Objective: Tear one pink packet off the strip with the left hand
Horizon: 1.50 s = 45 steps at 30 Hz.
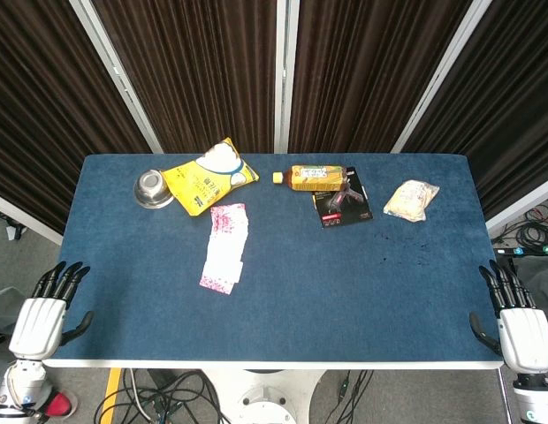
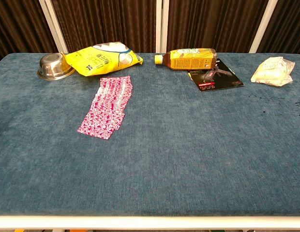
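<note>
Left hand (image 1: 37,322) sits off the table's near-left corner, fingers spread apart, holding nothing; right hand (image 1: 520,327) mirrors it at the near-right corner, also spread and empty. Both show only in head view; chest view has no hands at all, just the blue table (image 2: 188,164).

Pink packet strip (image 1: 226,247) lies flat, left of centre, well apart from both hands, its far end just below the yellow snack bag (image 1: 208,181). Chest view shows its pink-and-white pattern (image 2: 107,106) more clearly; print too small to read.

Metal bowl (image 1: 152,188) sits beside the bag's left edge. Yellow-labelled bottle (image 1: 316,177) lies on its side at far centre, cap pointing left, w/ a black booklet (image 1: 343,205) under its right end. Label text unreadable. Pale wrapped packet (image 1: 411,199) sits far right.
</note>
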Tool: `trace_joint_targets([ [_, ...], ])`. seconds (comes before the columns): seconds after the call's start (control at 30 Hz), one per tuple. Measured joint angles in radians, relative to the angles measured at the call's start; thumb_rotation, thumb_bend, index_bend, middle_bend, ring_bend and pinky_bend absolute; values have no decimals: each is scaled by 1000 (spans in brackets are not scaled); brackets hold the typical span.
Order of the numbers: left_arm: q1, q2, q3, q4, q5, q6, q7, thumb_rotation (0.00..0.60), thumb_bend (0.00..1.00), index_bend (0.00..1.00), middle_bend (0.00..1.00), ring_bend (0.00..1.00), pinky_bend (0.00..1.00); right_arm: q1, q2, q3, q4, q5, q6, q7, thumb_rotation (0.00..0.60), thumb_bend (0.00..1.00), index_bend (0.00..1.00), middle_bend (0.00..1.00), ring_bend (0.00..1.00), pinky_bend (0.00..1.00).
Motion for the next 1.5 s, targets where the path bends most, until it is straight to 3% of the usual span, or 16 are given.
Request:
trace_joint_targets([
  [0.73,-4,1,-7,-9,2,4,50,600,315,115,78,12,124,1,4,-1,0,-5,-2,11,600,305,0,0,0,124],
  [0.8,-4,1,-6,-16,-1,-2,64,600,315,113,95,67,171,0,7,-1,1,-2,-1,18,600,305,0,0,0,124],
  [0.83,-5,1,-5,-20,-2,-4,68,600,316,113,139,144,244,0,9,-1,1,-1,-2,20,600,306,0,0,0,124],
  [0.9,-5,1,-7,-29,-7,-5,77,600,324,112,309,393,480,0,11,0,1,-1,0,22,600,305,0,0,0,124],
  [0.97,-5,-3,-12,-39,-17,-5,83,600,339,112,559,670,732,-1,10,-2,2,-4,1,26,600,305,0,0,0,124],
  [1.03,-6,-7,-14,-45,-21,-7,92,600,353,111,745,795,841,0,10,-3,3,-4,-2,25,600,305,0,0,0,124],
  [1.17,-14,-16,-13,-50,-19,-23,120,600,457,111,885,875,884,2,12,-3,-3,-4,-6,20,600,306,0,0,0,124],
  [1.5,-65,-49,-10,-28,-7,-104,155,600,570,113,867,877,869,5,23,0,-27,-2,-9,-3,600,306,0,0,0,124],
])
